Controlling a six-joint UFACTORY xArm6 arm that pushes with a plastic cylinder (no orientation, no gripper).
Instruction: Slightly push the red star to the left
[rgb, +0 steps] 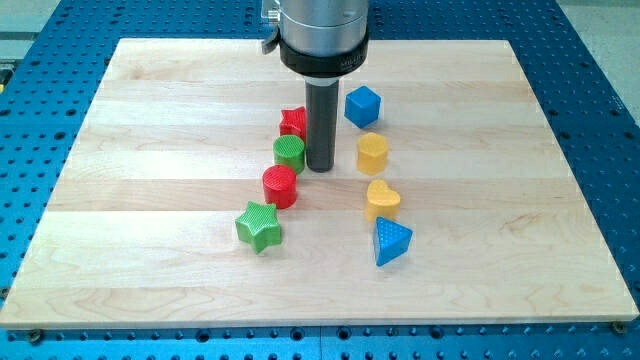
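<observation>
We saw that the tabletop (180, 250) was pale wood in glued strips, smooth and satin. Beneath it lay a blue metal plate (40, 150) dotted with holes. The rod (320, 125) looked matt dark, its collar (322, 55) glossy black under brushed metal. The red star (292, 121), green cylinder (289, 152) and green star (259, 226) looked like ribbed plastic; the blue cube (363, 105) seemed smoother.

Green cylinder (289, 152), red cylinder (280, 186), green star (259, 226) down the left; blue cube (362, 105), yellow hexagonal block, yellow heart (382, 200), blue triangle (391, 241) down the right.
</observation>
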